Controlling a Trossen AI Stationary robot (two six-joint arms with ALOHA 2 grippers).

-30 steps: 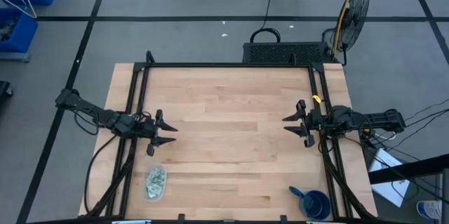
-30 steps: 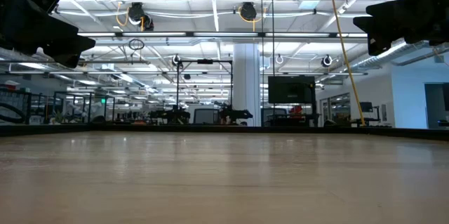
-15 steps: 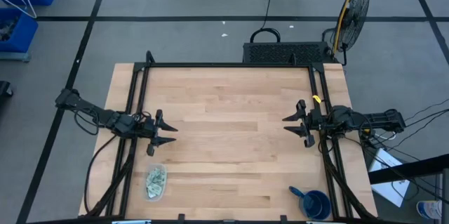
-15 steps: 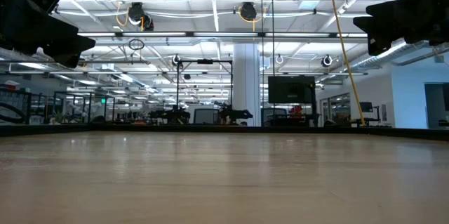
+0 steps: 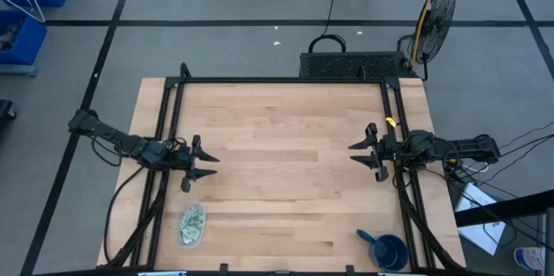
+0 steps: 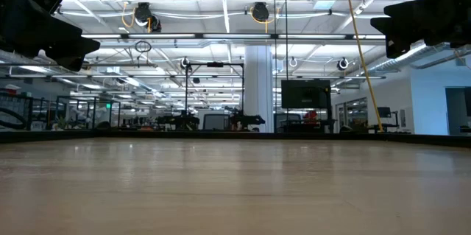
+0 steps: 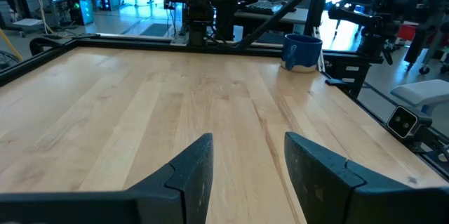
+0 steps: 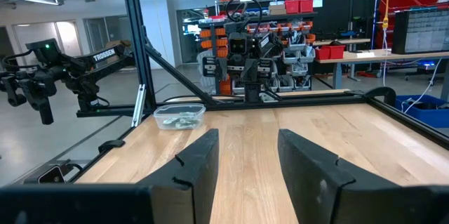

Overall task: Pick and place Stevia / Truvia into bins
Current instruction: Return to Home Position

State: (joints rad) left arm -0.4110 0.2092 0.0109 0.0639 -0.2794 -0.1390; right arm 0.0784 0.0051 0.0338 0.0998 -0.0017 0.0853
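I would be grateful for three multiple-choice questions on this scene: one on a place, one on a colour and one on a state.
1. Where on the table does the clear tub stand?
A. near a corner on the left arm's side
B. at the middle
C. at the far edge

2. What colour is the cup?
A. red
B. dark blue
C. yellow

3. How are the left gripper and the right gripper, each over its own side of the table?
A. both shut
B. both open and empty
C. one shut on the cup

Key: 1 A, as the high view shows. 2 B, blue in the high and left wrist views. 3 B, each wrist view shows a bare gap between the fingers.
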